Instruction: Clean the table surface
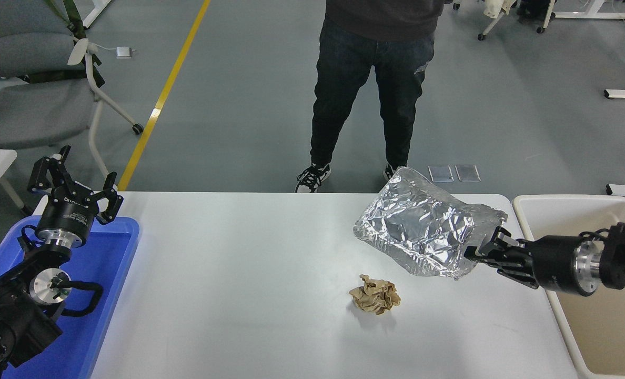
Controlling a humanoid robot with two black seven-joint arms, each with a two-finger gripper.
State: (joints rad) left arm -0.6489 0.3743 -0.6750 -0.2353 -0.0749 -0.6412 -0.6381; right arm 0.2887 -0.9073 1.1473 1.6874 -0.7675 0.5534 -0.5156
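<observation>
Right gripper (482,251) is clamped on the edge of a crumpled foil bag (423,227), held clear above the table surface (239,295) below it. Step: carrying trash; next, I'd judge, swing it right to the beige tub (596,310) and release. Brown paper wad (375,293) lies below-left on the tabletop. Left gripper (76,192), jaws spread, is parked far left over the blue tray (110,263). No legible writing.

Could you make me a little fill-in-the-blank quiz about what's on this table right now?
1. The right gripper holds a crumpled ____ bag.
2. The brown paper wad lies on the ____ table.
3. The left gripper hangs over the ____ tray.
4. The tub stands at the table's ____ end.

Answers: foil; white; blue; right
</observation>
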